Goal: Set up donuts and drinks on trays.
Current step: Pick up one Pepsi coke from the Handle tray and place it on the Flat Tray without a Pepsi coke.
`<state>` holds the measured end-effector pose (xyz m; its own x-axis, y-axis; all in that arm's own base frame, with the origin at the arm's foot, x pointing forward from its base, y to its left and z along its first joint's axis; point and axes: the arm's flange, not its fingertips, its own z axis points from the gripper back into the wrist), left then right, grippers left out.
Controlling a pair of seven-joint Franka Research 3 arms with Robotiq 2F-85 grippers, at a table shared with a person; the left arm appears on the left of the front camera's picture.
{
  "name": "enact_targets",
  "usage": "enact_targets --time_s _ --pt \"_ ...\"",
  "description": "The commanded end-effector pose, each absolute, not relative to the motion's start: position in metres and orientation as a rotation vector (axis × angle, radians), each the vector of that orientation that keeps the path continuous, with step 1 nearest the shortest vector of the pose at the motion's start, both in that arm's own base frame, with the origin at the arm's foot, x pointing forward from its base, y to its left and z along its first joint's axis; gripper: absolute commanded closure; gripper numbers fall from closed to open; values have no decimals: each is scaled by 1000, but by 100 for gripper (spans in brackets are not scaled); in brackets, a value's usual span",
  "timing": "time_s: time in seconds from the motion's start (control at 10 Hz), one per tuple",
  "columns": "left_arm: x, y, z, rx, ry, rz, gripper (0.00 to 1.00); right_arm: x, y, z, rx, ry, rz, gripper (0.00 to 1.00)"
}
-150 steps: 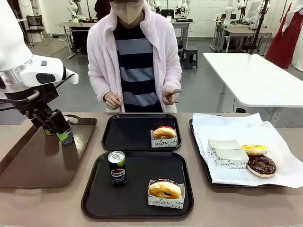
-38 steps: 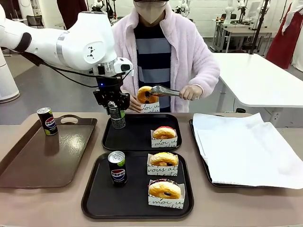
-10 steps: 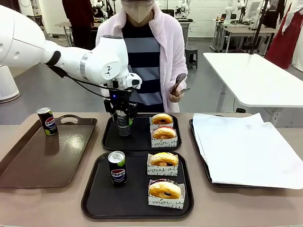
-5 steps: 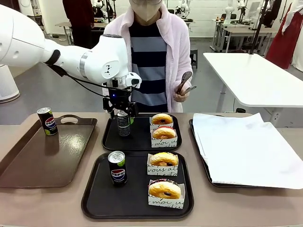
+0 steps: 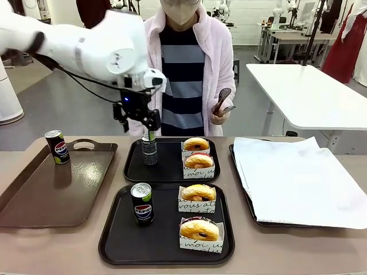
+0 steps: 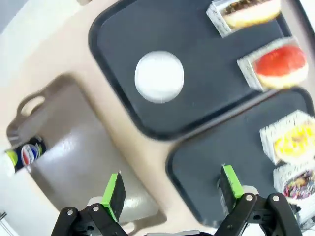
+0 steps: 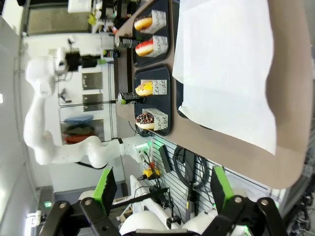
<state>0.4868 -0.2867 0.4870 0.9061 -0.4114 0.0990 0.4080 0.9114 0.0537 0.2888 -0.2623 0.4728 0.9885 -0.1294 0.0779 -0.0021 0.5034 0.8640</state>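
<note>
Two black trays hold the set-up. The far tray [image 5: 166, 167] carries two sleeved donuts [image 5: 196, 144] [image 5: 199, 161] and a slim can [image 5: 149, 149]. On the near tray [image 5: 163, 232] stand a Pepsi can [image 5: 141, 203] and two more donuts [image 5: 199, 192] [image 5: 199, 229]. My left gripper [image 5: 145, 124] hovers just above the far can, open and apart from it. In the left wrist view the can's silver top [image 6: 159, 77] lies just below the spread left gripper [image 6: 170, 191]. My right gripper [image 7: 163, 191] is open with nothing between its fingers.
A brown handled tray [image 5: 51, 197] at the left holds another Pepsi can [image 5: 56, 146]. A tray lined with white paper [image 5: 298, 183] lies at the right. The person stands behind the far tray, holding tongs [image 5: 221, 100] upright.
My left gripper has let go of the can on the far tray and risen above it. The can stays upright where it stood.
</note>
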Motion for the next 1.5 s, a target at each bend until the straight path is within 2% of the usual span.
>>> enact_targets --time_s 0.0,0.3,0.5,1.2,1.4 --pt "432 -234 492 -29 -163 -441 0 290 -262 473 1056 -155 -67 0" --pt "409 -191 477 -36 -142 -405 0 290 -262 473 1056 -155 -67 0" --pt "412 -170 463 -44 -136 -342 0 290 -262 473 1056 -155 -67 0" --pt "410 -173 463 -9 -120 -357 0 290 -262 473 1056 -155 -67 0" --pt "410 -115 472 -330 -145 -259 0 290 -262 473 1056 -155 -67 0"
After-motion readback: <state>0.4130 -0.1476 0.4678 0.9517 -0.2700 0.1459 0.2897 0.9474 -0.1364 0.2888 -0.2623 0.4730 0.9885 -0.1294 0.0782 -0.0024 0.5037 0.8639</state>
